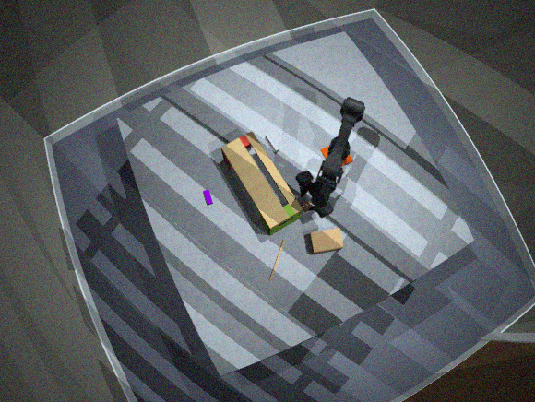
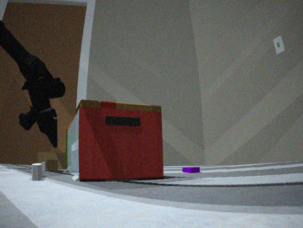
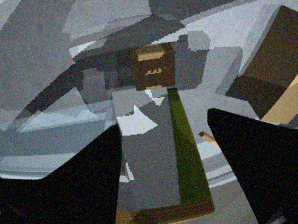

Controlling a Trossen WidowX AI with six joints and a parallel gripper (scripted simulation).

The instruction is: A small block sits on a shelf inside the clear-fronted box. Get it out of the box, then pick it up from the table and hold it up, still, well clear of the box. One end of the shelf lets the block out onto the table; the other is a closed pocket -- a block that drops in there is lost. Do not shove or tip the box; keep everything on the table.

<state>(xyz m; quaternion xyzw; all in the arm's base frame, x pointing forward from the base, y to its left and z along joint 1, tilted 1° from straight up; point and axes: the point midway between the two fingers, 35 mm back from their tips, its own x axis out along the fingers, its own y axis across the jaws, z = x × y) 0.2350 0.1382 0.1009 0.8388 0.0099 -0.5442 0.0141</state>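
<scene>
The box (image 1: 251,184) (image 2: 121,146) stands upright, with a red end, a green end (image 1: 286,223) (image 3: 189,150) and a long slot in its top. Its clear front (image 2: 73,149) faces the arm's side. A small tan-brown block (image 1: 306,206) (image 2: 52,165) (image 3: 154,70) lies on the table outside the box, close to the green end's front corner. My gripper (image 2: 56,145) (image 3: 164,123) is open and empty, pointing down above the table beside the box. In the wrist view the block shows beyond the gap between the fingertips. The gripper does not touch it.
A larger tan block (image 1: 326,241) (image 3: 275,55) stands past the green end, and a thin wooden stick (image 1: 277,259) lies near it. A purple block (image 1: 208,197) (image 2: 190,170) is behind the box. A grey peg (image 2: 36,171) stands near the clear front. An orange plate (image 1: 326,150) lies under the arm.
</scene>
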